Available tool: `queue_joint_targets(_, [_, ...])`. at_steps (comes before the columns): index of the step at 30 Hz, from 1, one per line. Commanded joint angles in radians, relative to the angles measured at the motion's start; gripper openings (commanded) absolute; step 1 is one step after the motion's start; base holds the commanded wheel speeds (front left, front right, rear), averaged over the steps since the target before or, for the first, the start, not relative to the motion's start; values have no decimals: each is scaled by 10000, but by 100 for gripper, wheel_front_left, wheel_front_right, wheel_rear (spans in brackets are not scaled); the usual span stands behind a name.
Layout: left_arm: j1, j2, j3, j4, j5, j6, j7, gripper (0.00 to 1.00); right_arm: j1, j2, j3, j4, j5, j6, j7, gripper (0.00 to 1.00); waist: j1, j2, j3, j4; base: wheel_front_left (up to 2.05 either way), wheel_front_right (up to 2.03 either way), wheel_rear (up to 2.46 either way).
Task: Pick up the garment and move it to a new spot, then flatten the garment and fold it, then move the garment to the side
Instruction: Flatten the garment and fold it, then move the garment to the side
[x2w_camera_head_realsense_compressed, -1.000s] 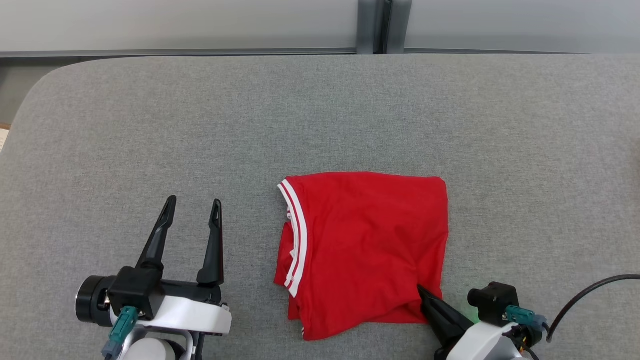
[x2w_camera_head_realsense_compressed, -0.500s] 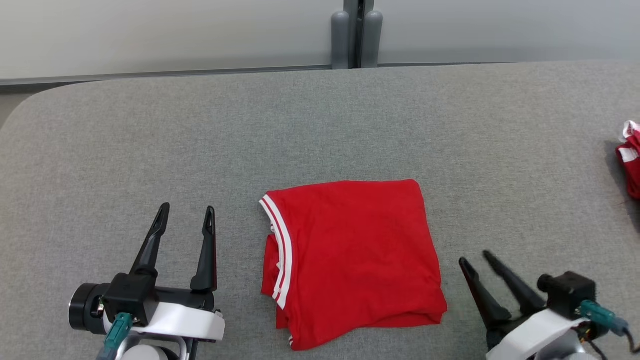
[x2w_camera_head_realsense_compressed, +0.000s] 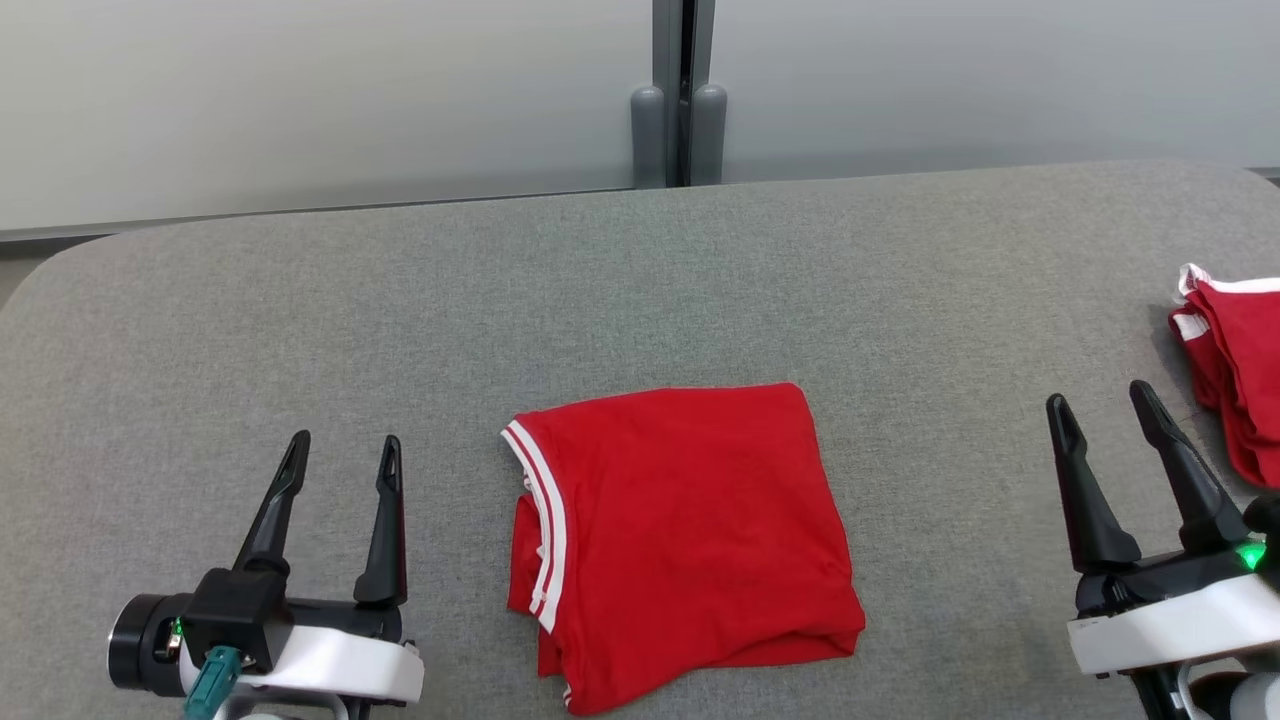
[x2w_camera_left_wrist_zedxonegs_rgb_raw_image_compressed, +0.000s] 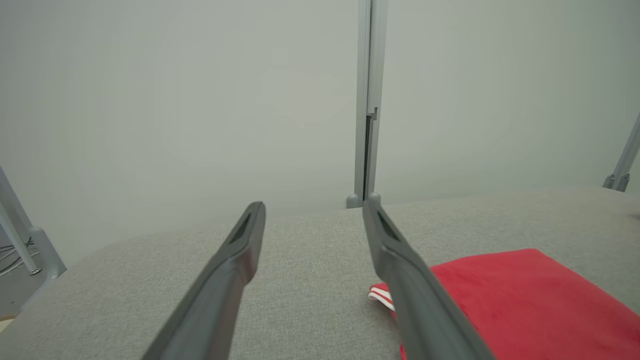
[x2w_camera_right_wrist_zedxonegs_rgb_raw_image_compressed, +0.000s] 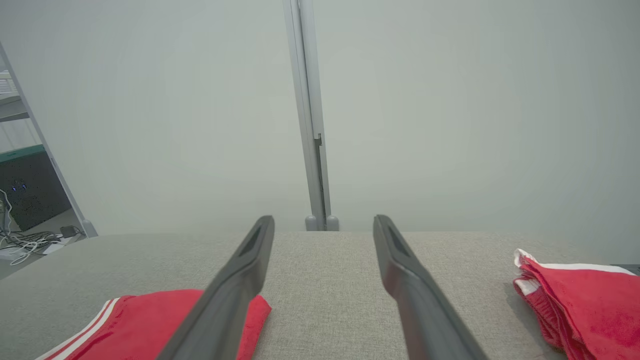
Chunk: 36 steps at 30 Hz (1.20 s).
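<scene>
Right gripper (x2w_camera_head_realsense_compressed: 1100, 395) has let go: its fingers are spread wide with nothing between them, at the lower right of the head view. It is well apart from the folded red garment (x2w_camera_head_realsense_compressed: 690, 530) and near a second red garment (x2w_camera_head_realsense_compressed: 1235, 370) at the right edge of the table (x2w_camera_head_realsense_compressed: 640, 280). Left gripper (x2w_camera_head_realsense_compressed: 345, 440) is also wide and empty, left of the garment, not touching. The garment lies as 1 compact rectangle, white-striped hem on its left side, front-middle of the grey padded table. 1 s ago the right fingers were closed on the garment's near right corner, cloth puckered toward them. 0.5 s ago they were off the cloth, just beside that corner. Now the pucker is gone and the corner lies flat. Left gripper posture unchanged. The whole head view has shifted (wall post (x2w_camera_head_realsense_compressed: 680, 100) lower, second garment now visible), so the camera moved; the garment's drift is not read as motion. Judgement: folding looks done. Whether this release ends the sideways move cannot be told; if not, 1 fresh grasp is needed.
</scene>
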Motion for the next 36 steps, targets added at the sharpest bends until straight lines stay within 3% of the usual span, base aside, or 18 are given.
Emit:
queue_joint_targets(1, [150,105,78,-99,-33,95,31,100,141,-4,-217,-233,-193,0,145,100,0,-1,-130,-57,0,0,0])
queue_joint_targets(19, [1729,222,58,-662,-229,420,344,100,2040,590,-884,-1025,-768,0,1043,100,0,-1,-951,16,0,0,0])
queue_joint_targets(36, [1618,341,-37,-576,-294,519,355,100,1972,673,-891,-905,-734,0,1109,100,0,-1,-815,63,0,0,0])
